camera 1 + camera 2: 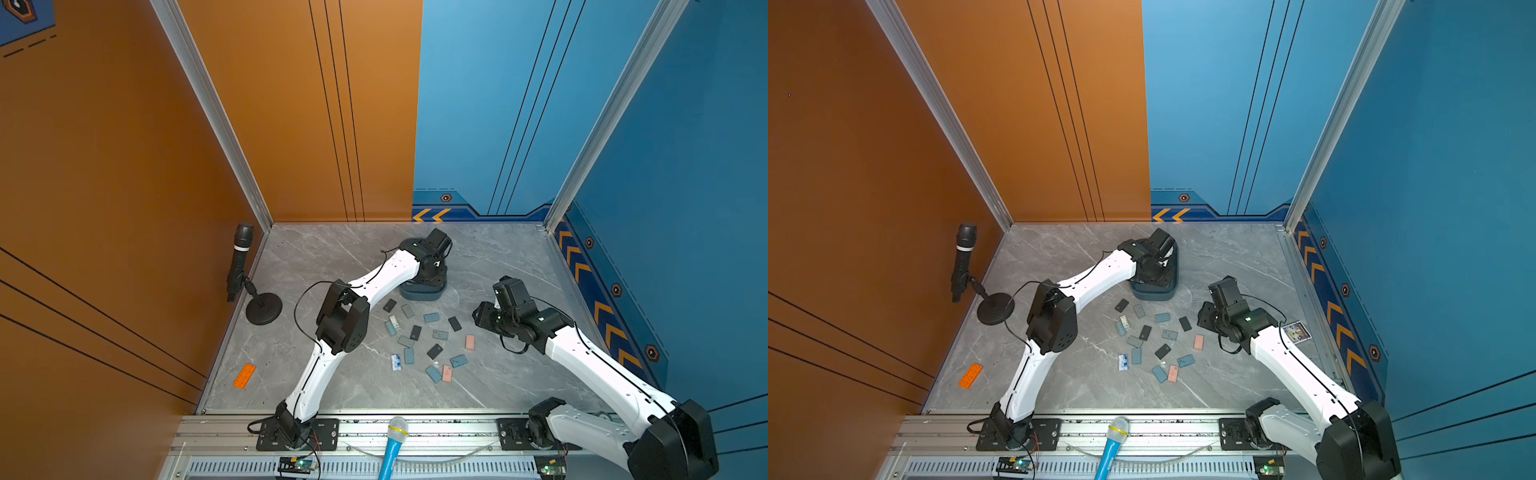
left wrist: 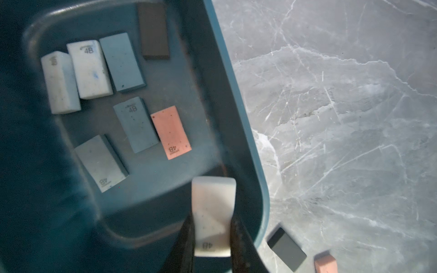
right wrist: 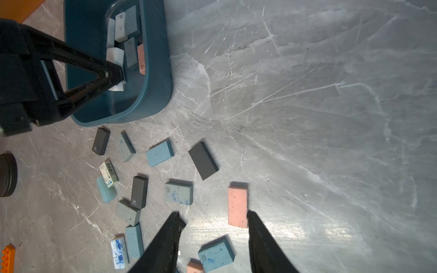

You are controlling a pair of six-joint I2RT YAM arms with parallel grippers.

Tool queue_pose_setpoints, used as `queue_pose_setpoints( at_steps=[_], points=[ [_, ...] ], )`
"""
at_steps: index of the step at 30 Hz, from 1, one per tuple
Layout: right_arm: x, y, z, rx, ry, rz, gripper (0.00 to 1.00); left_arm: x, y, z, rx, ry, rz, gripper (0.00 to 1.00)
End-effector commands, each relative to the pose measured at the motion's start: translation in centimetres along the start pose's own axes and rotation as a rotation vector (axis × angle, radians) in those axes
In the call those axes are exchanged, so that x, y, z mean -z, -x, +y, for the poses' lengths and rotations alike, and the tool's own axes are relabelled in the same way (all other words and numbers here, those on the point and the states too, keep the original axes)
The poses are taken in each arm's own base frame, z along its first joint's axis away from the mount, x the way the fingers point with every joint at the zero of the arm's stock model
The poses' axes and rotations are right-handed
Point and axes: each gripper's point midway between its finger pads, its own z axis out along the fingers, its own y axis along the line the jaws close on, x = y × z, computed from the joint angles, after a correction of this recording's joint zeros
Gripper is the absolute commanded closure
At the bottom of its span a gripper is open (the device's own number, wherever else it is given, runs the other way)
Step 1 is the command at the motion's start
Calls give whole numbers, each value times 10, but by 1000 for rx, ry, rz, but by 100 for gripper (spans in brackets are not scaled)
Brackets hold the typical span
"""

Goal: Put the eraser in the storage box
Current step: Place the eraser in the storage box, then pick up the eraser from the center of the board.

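Note:
The storage box (image 2: pixel 236 106) is a dark teal tub at the back middle of the table (image 1: pixel 422 293), and several erasers lie inside it. My left gripper (image 2: pixel 212 227) hangs over the box's near end, shut on a white eraser (image 2: pixel 212 208) marked 4B. The right wrist view shows the same grip (image 3: pixel 115 74) above the tub (image 3: pixel 156 71). Several loose erasers (image 1: pixel 415 332) in grey, blue, black and pink lie scattered in front of the box. My right gripper (image 3: pixel 213 214) stands open above them, holding nothing, with a pink eraser (image 3: pixel 238 205) beside one fingertip.
A black microphone on a round stand (image 1: pixel 241 266) stands at the left wall. An orange brick (image 1: pixel 244 375) lies at the front left. A blue microphone (image 1: pixel 392 444) rests on the front rail. A printed card (image 1: pixel 1296 331) lies beside the right arm.

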Motion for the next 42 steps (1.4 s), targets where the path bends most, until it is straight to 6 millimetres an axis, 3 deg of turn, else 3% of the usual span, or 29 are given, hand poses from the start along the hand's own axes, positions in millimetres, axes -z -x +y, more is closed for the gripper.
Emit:
queue_pose_setpoints(
  at_steps=[1, 8, 14, 18, 24, 32, 42],
  points=[
    [3, 0, -3, -29, 13, -3, 52, -9, 3, 5, 25, -8, 22, 75],
    [4, 2, -7, -41, 7, 0, 52, -26, 5, 9, 63, -19, 36, 70],
    [2, 2, -6, -46, 13, 7, 52, -24, 5, 10, 66, -21, 36, 59],
    [1, 3, -4, -36, 15, 14, 52, -14, 9, 10, 65, -14, 16, 55],
    [2, 7, 5, -7, 20, 33, 52, 19, 20, 9, 45, -1, -43, 50],
    [3, 0, 16, 26, 17, 46, 52, 83, 23, 6, -31, 46, -159, 50],
    [7, -13, 26, 80, -28, 59, 53, 142, -4, 11, -45, -8, -280, 50]
  ],
)
